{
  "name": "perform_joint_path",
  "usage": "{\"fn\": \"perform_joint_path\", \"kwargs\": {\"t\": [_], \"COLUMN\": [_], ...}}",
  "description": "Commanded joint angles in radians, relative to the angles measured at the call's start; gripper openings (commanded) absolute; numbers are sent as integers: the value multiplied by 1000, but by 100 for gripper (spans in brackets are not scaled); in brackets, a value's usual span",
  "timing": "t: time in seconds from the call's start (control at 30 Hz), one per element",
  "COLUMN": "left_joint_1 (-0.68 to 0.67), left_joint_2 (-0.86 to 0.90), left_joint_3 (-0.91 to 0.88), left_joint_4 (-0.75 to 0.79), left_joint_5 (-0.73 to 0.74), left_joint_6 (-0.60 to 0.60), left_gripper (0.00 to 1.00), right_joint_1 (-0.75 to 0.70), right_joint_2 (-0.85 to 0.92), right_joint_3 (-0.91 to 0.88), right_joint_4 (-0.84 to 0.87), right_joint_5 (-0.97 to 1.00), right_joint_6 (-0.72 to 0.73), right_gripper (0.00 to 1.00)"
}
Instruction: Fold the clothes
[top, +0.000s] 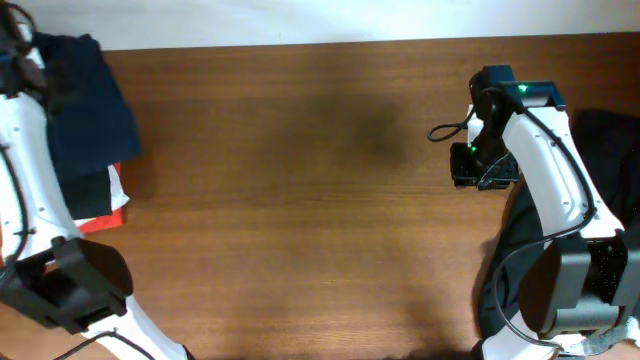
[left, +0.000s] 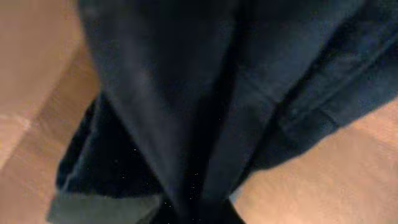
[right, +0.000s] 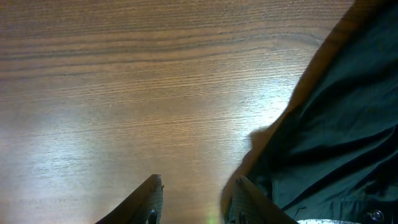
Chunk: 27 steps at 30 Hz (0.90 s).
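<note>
Left tool (top: 25, 55) pinches navy clothes (top: 95, 110) at tabletop's (top: 300, 200) 10 o'clock; right tool (right: 193, 199), half-spread and empty, far off at 3 o'clock.

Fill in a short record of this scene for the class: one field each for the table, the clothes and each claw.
table: brown wood
navy garment: bunched at the far left corner, its folds gathered into the left claw
under it: a red and white item shows at the edge
dark cloth: lies at the right edge, beside the right arm
left claw: shut on the navy garment
right claw: open, nothing between its fingers, over wood with the dark cloth beside it
</note>
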Motion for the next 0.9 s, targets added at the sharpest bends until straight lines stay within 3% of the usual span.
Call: {"fn": "perform_joint_path", "kwargs": {"t": [0.0,0.23,0.33,0.43,0.47,0.5,0.67,0.87], "left_joint_1": [68,163,189,222,246,259,227,-137], "left_joint_2": [-14,83,114,114,114,114,108,109], "left_joint_3": [13,13,13,13,13,13,14,13], "left_joint_4": [59,19,-6,-6,-6,-10,21,-42], "left_joint_5": [-14,-14,-15,-15,-14,-13,260,256], "left_joint_6": [16,8,8,8,6,-18,-6,-6], "left_gripper": [3,3,16,39,92,99,99,99], "right_joint_1": [-5,-5,-5,-5,-5,-5,-5,-5], "right_joint_2": [-32,-32,-32,-32,-32,-32,-32,-31], "right_joint_3": [19,19,19,19,19,19,19,18], "right_joint_4": [-6,-10,-14,-14,-14,-14,-6,92], "right_joint_5": [12,11,11,11,11,11,11,-217], "right_joint_6": [-2,-2,-2,-2,-2,-2,-2,-2], "right_gripper": [41,41,41,41,41,41,45,78]}}
